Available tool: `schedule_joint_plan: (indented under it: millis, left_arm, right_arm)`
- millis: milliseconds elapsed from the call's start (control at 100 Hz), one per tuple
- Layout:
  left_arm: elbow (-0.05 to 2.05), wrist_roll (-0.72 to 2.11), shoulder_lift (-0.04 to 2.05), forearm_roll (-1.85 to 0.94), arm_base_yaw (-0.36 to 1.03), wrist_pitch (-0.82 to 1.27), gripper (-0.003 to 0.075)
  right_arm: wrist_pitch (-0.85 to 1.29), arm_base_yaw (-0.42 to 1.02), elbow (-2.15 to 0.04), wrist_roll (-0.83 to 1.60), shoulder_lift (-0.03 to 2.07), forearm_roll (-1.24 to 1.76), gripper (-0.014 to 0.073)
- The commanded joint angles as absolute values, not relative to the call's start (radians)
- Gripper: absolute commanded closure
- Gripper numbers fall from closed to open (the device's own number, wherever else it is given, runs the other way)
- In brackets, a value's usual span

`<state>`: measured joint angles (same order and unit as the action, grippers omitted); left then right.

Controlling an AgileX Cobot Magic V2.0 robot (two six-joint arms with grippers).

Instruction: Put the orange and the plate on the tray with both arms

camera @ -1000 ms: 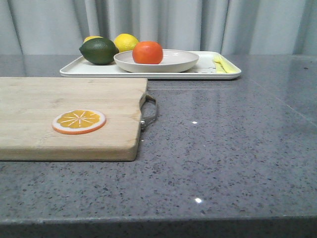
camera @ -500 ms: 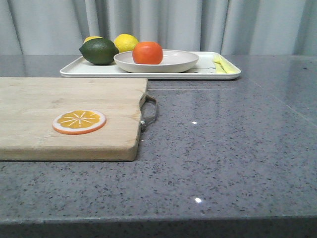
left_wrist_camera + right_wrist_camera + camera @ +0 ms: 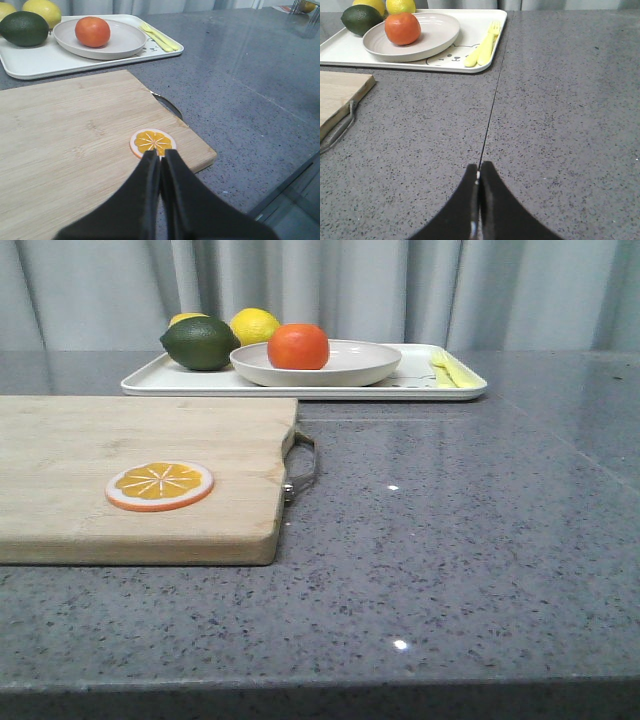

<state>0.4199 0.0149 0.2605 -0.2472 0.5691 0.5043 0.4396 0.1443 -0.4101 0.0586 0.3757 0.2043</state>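
- Two end effectors of mine, left end effector (image 3: 161, 156) and right end effector (image 3: 479, 172), are closed, empty.
- Orange (image 3: 298, 346) sits in plate (image 3: 360, 368) on tray (image 3: 200, 380).

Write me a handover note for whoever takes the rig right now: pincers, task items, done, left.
Left pincer: shut, empty, above the cutting board near the orange slice.
Right pincer: shut, empty, over bare countertop.
The orange sits in the plate; the plate is on the tray, beside a lime, two lemons and yellow cutlery.
Done: orange and plate both on the tray.
Left: apparently nothing; neither arm shows in the front view.
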Motion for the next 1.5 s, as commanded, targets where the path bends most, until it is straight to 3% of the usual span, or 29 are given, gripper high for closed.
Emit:
schedule_joint_plan:
  millis: [0,980,1270,1490]
  left_arm:
    - [0.447,0.015,0.268,-0.258,0.568,0.440,0.0739]
    - [0.440,0.013,0.268,-0.206,0.561,0.408,0.0739]
    - [0.292,0.013,0.235,-0.205,0.384,0.066,0.0739]
    - [0.218,0.013,0.204,-0.164,0.171,0.040,0.0739]
  right_arm:
    - [0.357,0.141,-0.436,0.070,0.379,0.205,0.0662]
    - [0.357,0.141,-0.436,0.070,0.379,0.205,0.0662]
    - [0.357,0.141,-0.436,0.070,0.379,0.205,0.0662]
    - [0.357,0.141,-0.436,0.070,0.379,0.205,0.0662]
